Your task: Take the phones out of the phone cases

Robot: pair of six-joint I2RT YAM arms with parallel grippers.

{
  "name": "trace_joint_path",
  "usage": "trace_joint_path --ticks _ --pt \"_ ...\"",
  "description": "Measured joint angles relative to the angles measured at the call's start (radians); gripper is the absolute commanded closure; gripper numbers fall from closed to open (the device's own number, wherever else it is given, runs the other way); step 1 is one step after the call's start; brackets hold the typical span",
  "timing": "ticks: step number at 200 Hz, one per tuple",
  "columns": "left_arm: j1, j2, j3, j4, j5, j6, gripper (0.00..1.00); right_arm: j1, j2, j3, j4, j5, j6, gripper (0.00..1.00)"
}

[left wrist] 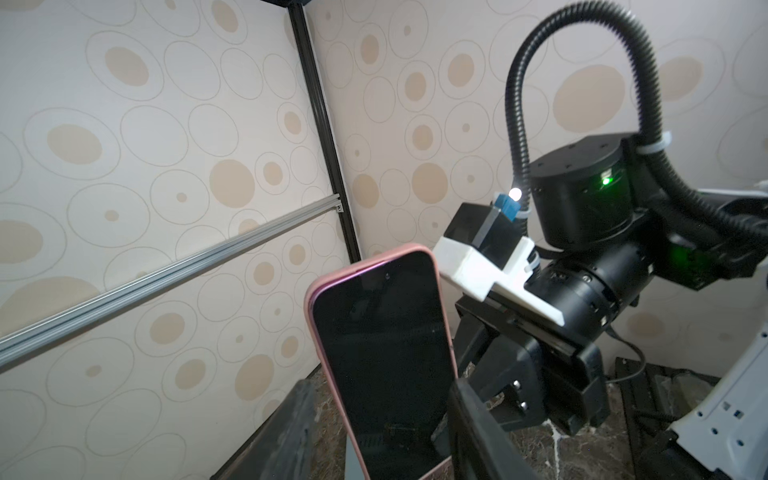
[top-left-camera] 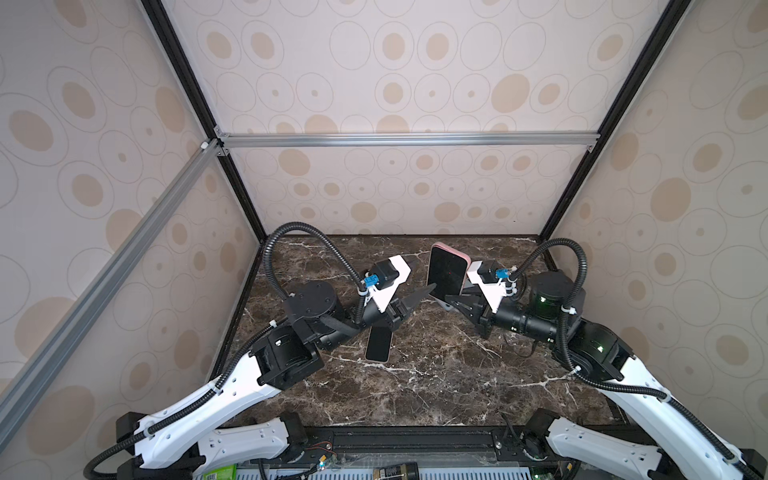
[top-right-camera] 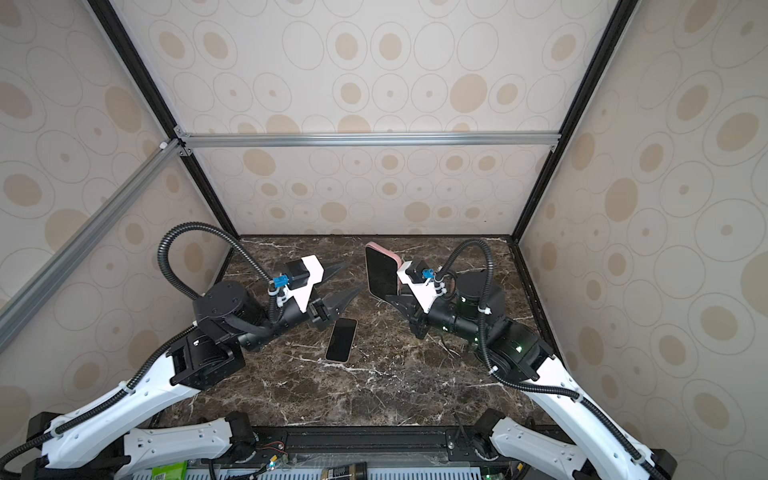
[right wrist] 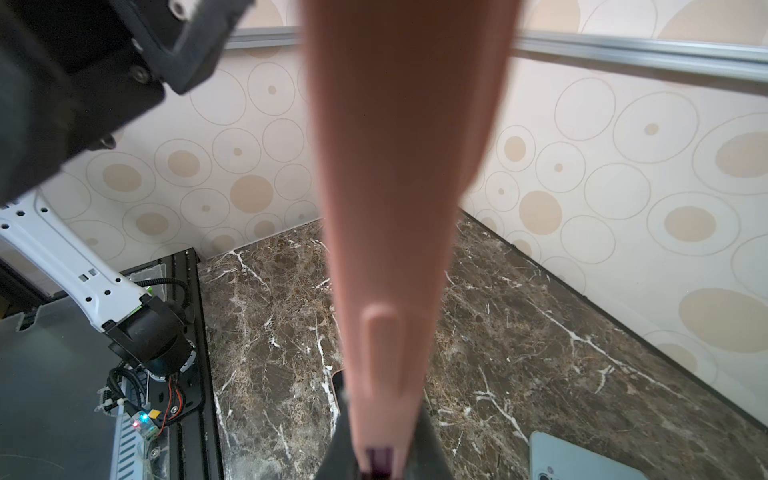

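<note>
My right gripper [top-left-camera: 451,300] is shut on the bottom end of the pink phone case [top-left-camera: 449,270], which it holds upright above the marble table [top-left-camera: 436,374]. The dark glossy screen of the phone inside is turned toward my left gripper. The right wrist view shows the case's pink side edge [right wrist: 407,166]. Another phone [top-left-camera: 379,343] lies flat and screen up on the marble, apart from the case and just under my left wrist. It shows in both top views [top-right-camera: 341,340]. My left gripper [top-left-camera: 426,275] is open beside the case's lower corner, holding nothing.
A pale blue-grey flat thing with a camera lens [right wrist: 582,459] lies on the marble below my right gripper. Patterned walls with black posts [top-left-camera: 241,187] close in the back and both sides. A black rail with wiring [top-left-camera: 415,444] runs along the front edge.
</note>
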Motion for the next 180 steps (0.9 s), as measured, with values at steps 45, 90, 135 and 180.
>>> trace_joint_path --ticks 45,90,135,180 --pt "-0.033 0.017 0.0 0.021 -0.08 0.089 0.52 0.005 -0.024 -0.013 0.005 -0.01 -0.033 1.0" --pt "-0.047 0.017 0.0 0.058 -0.114 0.127 0.54 0.009 -0.009 -0.014 -0.012 -0.018 -0.049 1.0" --pt "-0.053 0.023 0.0 0.06 -0.126 0.142 0.61 0.016 0.0 -0.014 -0.024 -0.043 -0.056 1.0" --pt "-0.054 0.034 0.0 0.06 -0.129 0.148 0.63 0.021 0.003 -0.013 -0.034 -0.063 -0.056 1.0"
